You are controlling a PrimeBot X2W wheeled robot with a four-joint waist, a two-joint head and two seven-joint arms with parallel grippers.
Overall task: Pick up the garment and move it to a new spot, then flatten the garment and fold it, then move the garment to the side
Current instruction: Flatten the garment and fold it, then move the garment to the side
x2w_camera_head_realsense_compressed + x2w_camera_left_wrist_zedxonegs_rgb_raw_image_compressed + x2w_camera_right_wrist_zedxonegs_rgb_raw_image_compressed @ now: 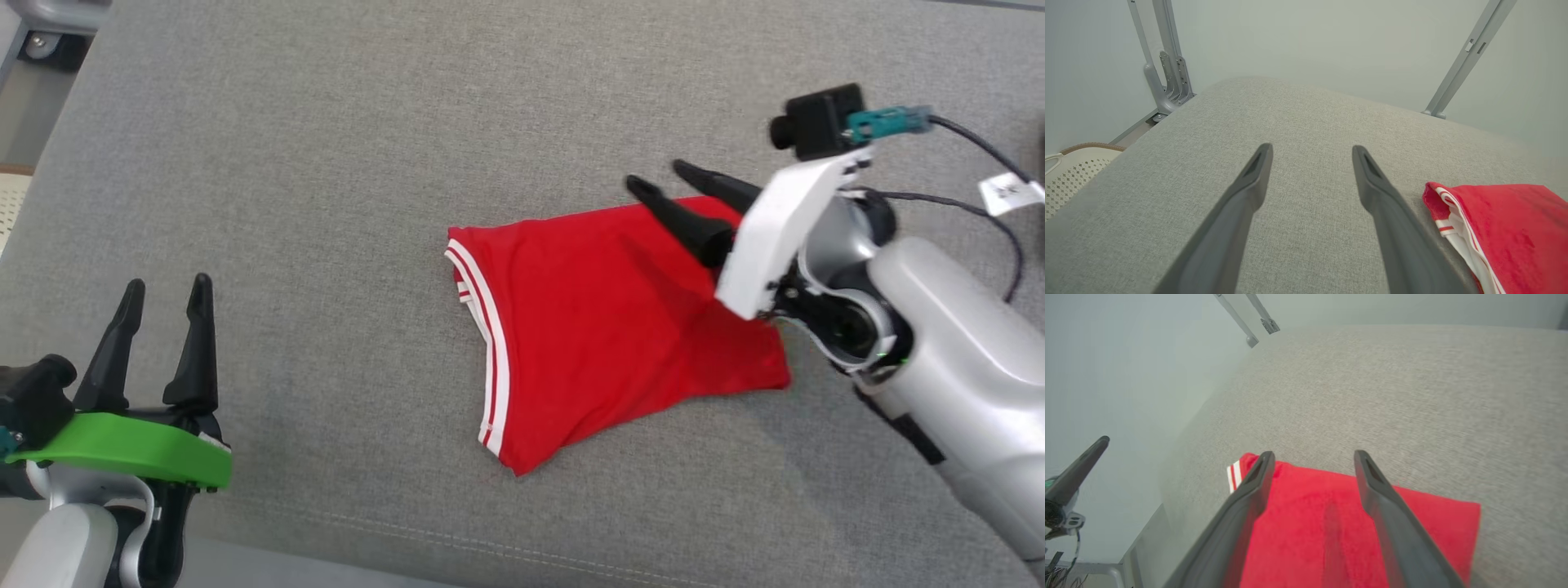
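The red garment [604, 327], lying folded on the grey counter [326, 163], looks light and limp, best pinched at a corner; the right pincer [655, 175] above it and the left pincer [168, 283] aside both gape empty.

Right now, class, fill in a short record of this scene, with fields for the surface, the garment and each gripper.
surface: grey fabric surface
garment: red garment with white striped trim, looks folded over, lying on the surface
left gripper: left gripper open, holding nothing, apart from the garment on its trimmed side
right gripper: right gripper open, fingers over the garment's far edge; cannot tell whether they touch the cloth
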